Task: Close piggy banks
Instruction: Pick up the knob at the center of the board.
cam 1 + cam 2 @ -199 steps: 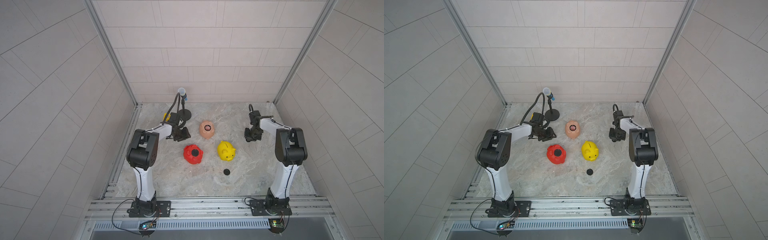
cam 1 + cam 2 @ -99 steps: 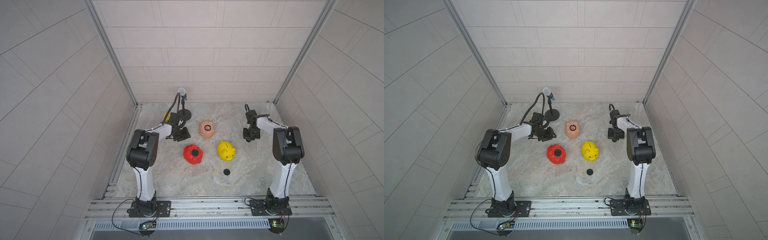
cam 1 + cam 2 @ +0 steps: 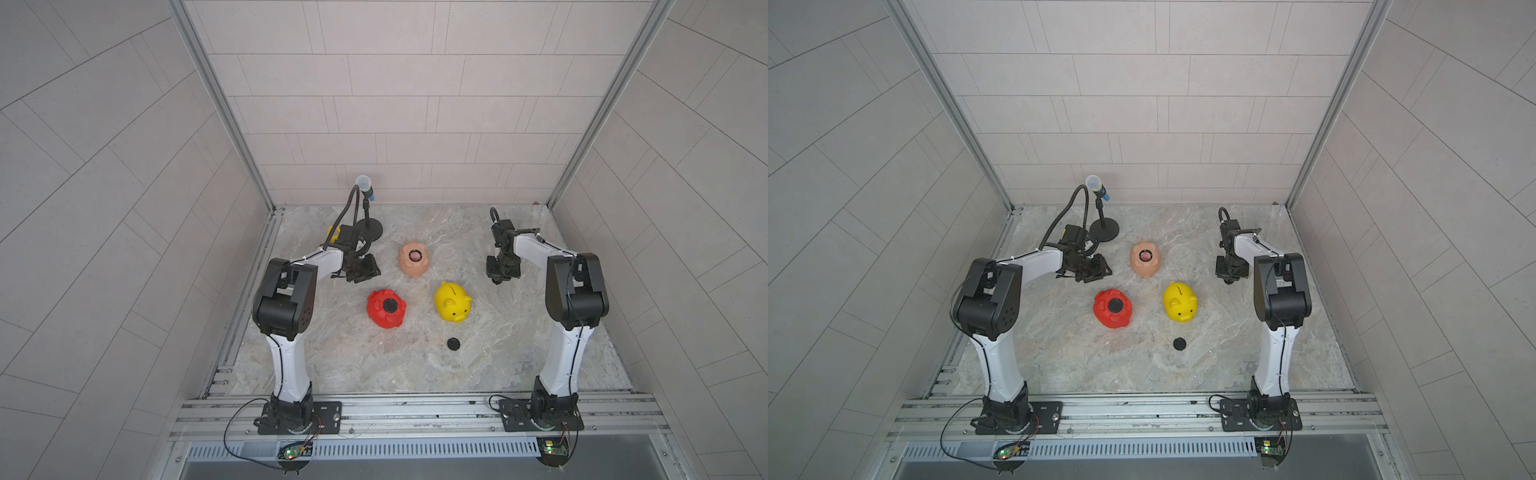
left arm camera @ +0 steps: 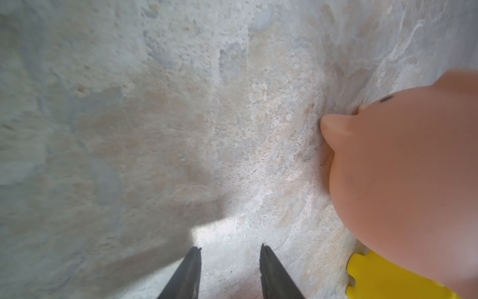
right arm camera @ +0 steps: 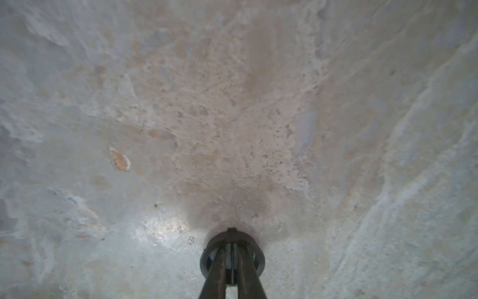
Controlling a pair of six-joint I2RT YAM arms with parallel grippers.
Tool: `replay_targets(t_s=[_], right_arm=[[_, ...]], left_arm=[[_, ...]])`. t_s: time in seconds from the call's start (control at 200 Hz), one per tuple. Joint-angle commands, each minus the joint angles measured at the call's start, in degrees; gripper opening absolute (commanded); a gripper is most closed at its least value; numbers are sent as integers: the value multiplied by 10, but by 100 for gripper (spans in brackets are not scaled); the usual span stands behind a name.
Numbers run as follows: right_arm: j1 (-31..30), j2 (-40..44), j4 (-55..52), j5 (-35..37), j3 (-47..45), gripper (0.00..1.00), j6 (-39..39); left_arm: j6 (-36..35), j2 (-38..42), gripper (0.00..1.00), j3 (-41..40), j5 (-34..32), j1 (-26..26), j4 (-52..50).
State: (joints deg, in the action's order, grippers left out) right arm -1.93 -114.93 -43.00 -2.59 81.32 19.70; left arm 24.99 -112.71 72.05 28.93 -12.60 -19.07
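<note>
Nearest you, a loose black plug lies on the surface. Beyond it, the glossy red pig lies belly-up, its hole plugged black, and the yellow pig stands upright with its slot showing. Your right gripper has its jaws clenched on a second black plug. Your left gripper has its jaws released and empty. Farthest, the peach-pink pig lies belly-up, its hole open.

Nothing legible anywhere I look: no lettering, numbers or brands on red pig, yellow pig, peach pig.
</note>
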Motion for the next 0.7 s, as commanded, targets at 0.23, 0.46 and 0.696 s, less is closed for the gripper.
replay_targets(t_s=[0.23, 0.46, 0.696], right_arm=[[0, -19, -14, -5, -4, 1, -8], [-2, 18, -11, -2, -13, 0, -5], [-12, 61, -18, 3, -2, 0, 2]], left_arm=[[-5, 25, 43, -14, -3, 6, 9], [7, 29, 43, -27, 15, 14, 35], [9, 32, 43, -28, 27, 14, 43]])
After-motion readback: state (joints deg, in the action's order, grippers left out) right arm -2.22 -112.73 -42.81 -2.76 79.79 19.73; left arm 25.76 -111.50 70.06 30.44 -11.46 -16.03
